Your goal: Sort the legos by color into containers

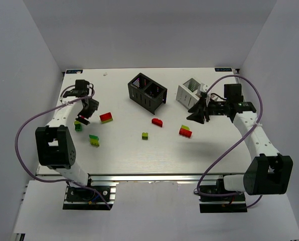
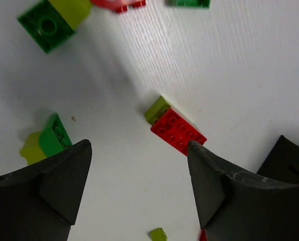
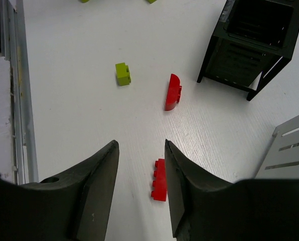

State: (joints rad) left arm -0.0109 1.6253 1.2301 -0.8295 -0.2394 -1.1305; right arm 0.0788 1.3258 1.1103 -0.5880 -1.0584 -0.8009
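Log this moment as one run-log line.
left claw: open, near red-lime brick | right claw: open, facing nearest red brick | bricks: loose on table | black bin, white bin: contents unclear

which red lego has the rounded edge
The lone red piece nearest the black bin; the red-yellow stack and the red-green stack are square-edged.

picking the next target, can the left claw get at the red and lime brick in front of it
Probably yes: the left claw is open, the red and lime brick lies just ahead of it, and no other brick touches or blocks it.
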